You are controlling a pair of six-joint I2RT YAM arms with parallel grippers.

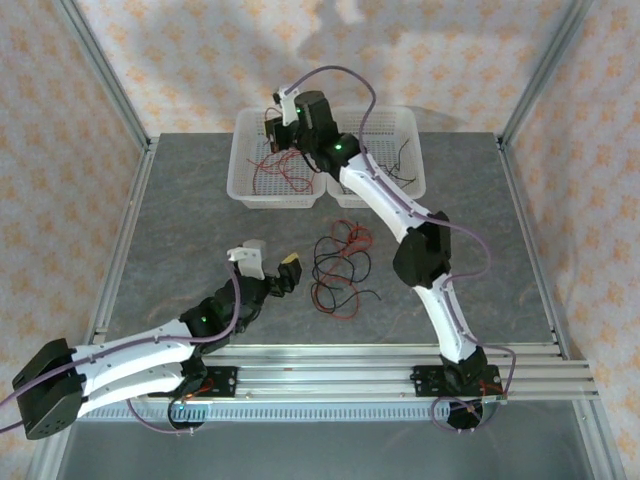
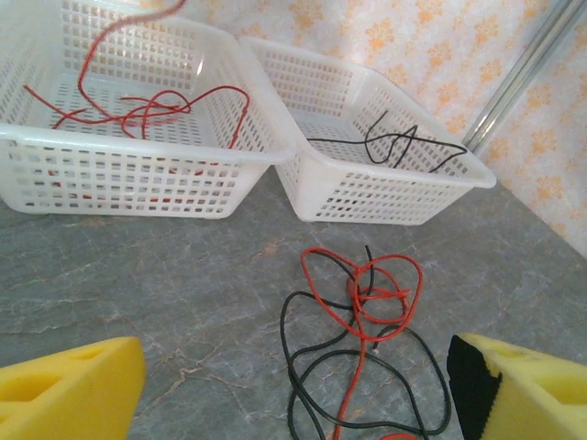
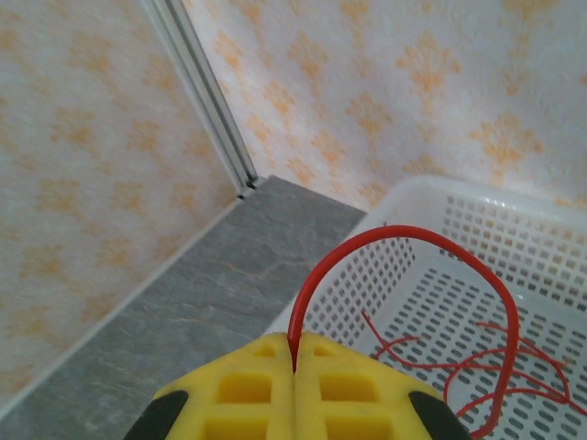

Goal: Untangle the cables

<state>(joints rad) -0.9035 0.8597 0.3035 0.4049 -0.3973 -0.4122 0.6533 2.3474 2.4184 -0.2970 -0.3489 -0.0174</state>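
The left gripper (image 2: 293,390) stands wide open. Its two yellow fingers (image 2: 73,394) are far apart at the lower corners of the left wrist view, and nothing is between them. It is low over the grey table (image 2: 138,275) and points toward a loose tangle (image 2: 362,298) of red and black cables. This tangle lies on the table, near the gripper and apart from the baskets. The strands cross each other many times, so the count is not sure; it seems to be one or two red and about two black.

The right gripper (image 3: 295,353) is closed completely, with one red cable (image 3: 404,234) pinched between its two yellow fingers. The cable rises from the fingers in an arch and falls into the left basket (image 3: 440,192) below.

There are two white baskets, side by side at the far side of the table. The left basket holds several red cables (image 2: 156,110) and none of another colour. The right basket (image 2: 367,197) holds thin black cables (image 2: 404,142); they are too fine to count.
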